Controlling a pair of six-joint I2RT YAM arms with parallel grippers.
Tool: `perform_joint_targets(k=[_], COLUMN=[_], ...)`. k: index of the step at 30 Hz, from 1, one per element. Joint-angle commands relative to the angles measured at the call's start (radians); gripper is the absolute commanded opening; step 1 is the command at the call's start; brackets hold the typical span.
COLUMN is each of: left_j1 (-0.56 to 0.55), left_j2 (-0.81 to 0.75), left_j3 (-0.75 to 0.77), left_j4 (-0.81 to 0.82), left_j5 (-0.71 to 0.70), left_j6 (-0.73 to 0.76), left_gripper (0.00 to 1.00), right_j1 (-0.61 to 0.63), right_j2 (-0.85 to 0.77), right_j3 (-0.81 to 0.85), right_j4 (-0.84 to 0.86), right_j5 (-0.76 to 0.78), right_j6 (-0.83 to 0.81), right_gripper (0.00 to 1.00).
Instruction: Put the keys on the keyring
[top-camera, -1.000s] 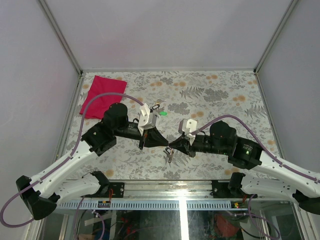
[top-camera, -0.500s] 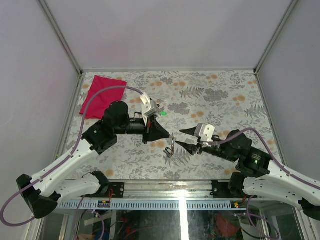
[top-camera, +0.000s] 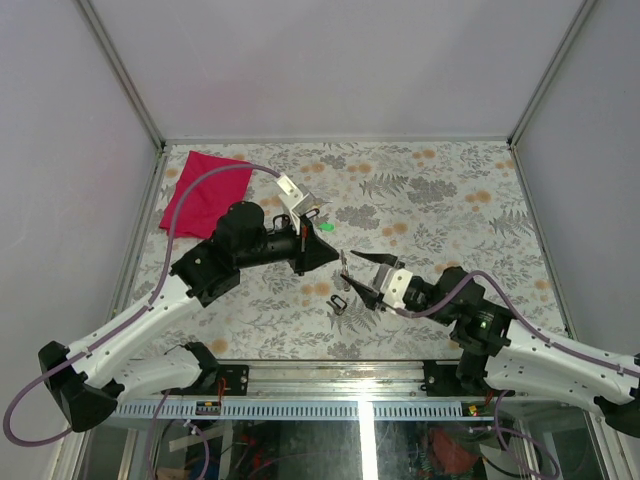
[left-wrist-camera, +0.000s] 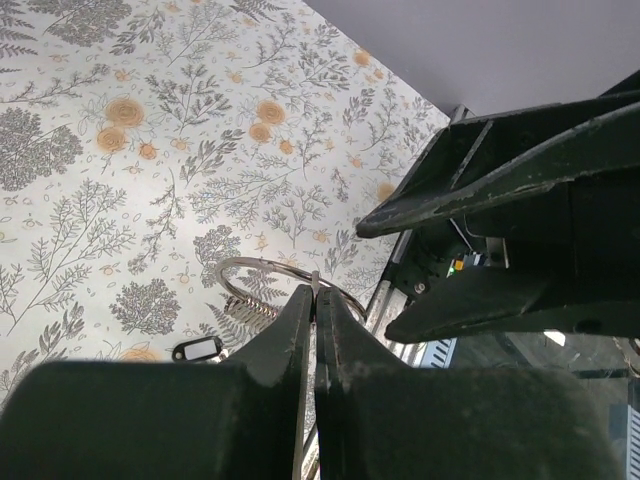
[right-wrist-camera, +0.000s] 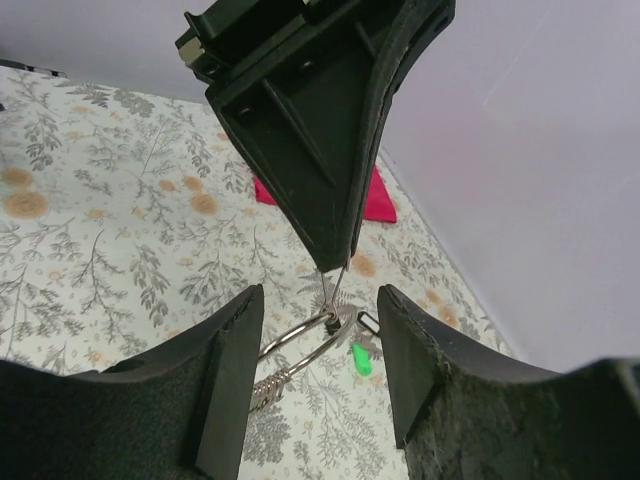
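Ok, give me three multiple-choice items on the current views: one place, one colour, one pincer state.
1. Where does the red cloth lie? A. far-left corner of the flower-patterned table B. far-right corner C. between the arms
2. What colour is the tiny piece lying past the left pincer? A. blue B. bright green C. yellow
3. The left pincer is: A. open B. shut on a key C. shut on the thin silver wire keyring
Answers: A, the cloth lies by the left wall; B, green in the top view; C, the wire is pinched between its closed jaws.

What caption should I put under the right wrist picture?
The left gripper pinches the keyring while the right gripper faces it, jaws open.
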Motion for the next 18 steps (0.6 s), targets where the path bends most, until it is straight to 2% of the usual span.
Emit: perform_joint_targets(k=[1, 10, 18], left_j1=[-0.013, -0.017, -0.017], left_j2=[-0.004, -0.006, -0.008], left_j3=[0.039, 0.04, 0.036], left_j4=[0.055, 0.068, 0.07], left_j5=[-0.055, -0.058, -0.053], left_j6=[-0.044, -0.06, -0.063], left_gripper=[0.0, 0.0, 0.0], right_j1=[0.006, 0.007, 0.006], right_j2=[0.047, 0.139, 0.166], right_j3=[0.022, 0.039, 0.044], right_j4=[0.152, 0.152, 0.172], right_j5=[0.033, 0.09, 0.1], right_j6=[-0.045, -0.1, -0.121], right_gripper=[0.56, 0.52, 0.42])
